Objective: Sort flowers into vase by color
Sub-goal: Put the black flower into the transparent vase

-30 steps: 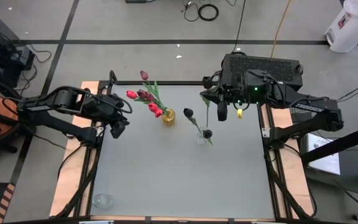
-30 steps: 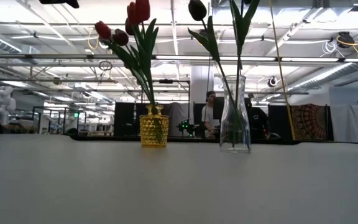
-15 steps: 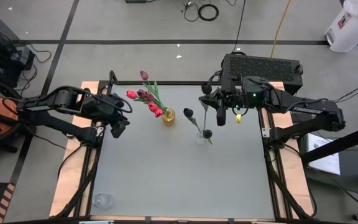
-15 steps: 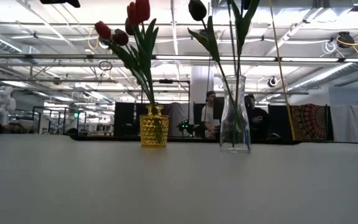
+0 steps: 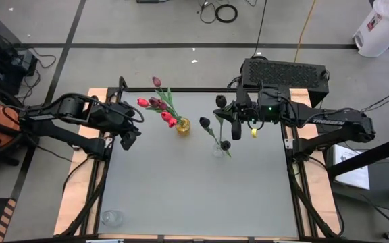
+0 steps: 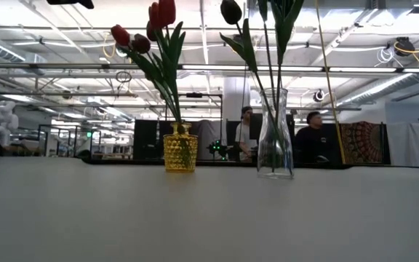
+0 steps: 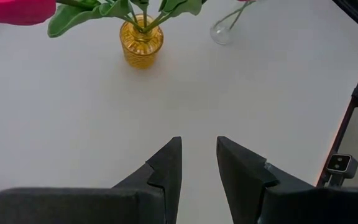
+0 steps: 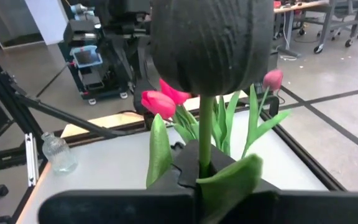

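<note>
A yellow vase at the far middle holds several red and pink flowers by their stems. To its right, a clear vase holds two near-black tulips. My right gripper hangs in the air just right of and behind the clear vase, shut on another near-black tulip. My left gripper waits open and empty over the table's left edge. The low view shows both vases standing on their bases. My right gripper pinches the near-black tulip's green stem between its two fingers, a short way below the head. The fingers come nearly level from the table's right side and lie across the stem. The tulip stands upright, head above the fingers, lifted clear; a leaf lies against the fingers.
A small clear bottle stands at the near left corner. The table's near half is bare grey surface. A black box sits behind the far right edge. People show in the room beyond the table.
My right gripper has sunk, closer to the clear vase, carrying the near-black tulip upright. It has stayed shut on the stem.
</note>
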Tool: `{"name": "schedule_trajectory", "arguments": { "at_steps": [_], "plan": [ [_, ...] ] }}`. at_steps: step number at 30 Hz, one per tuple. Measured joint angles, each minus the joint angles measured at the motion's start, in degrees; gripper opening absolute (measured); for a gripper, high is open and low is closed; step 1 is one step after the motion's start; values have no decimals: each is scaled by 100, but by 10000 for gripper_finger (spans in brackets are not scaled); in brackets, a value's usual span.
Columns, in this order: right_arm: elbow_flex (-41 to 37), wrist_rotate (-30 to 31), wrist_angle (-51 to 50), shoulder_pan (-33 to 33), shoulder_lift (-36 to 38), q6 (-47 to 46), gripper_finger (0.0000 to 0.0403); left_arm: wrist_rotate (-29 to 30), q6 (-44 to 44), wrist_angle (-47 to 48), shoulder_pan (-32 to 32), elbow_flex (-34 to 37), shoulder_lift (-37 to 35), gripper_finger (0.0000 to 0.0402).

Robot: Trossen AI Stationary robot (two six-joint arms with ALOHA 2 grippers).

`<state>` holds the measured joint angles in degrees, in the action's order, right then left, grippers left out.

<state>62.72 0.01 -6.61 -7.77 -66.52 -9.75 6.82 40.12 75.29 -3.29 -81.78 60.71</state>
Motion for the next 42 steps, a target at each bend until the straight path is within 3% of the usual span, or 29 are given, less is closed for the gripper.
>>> {"name": "schedule_trajectory", "arguments": {
  "at_steps": [9,17,42],
  "plan": [
    [-342,15,19,-13,0,52,0,-1,0,0,0,0,0,107],
    [-864,20,858,-15,0,35,0,-8,4,-48,0,0,0,107],
    [-1549,27,886,-15,0,-156,0,-16,15,-153,0,0,0,107]
  ]
}}
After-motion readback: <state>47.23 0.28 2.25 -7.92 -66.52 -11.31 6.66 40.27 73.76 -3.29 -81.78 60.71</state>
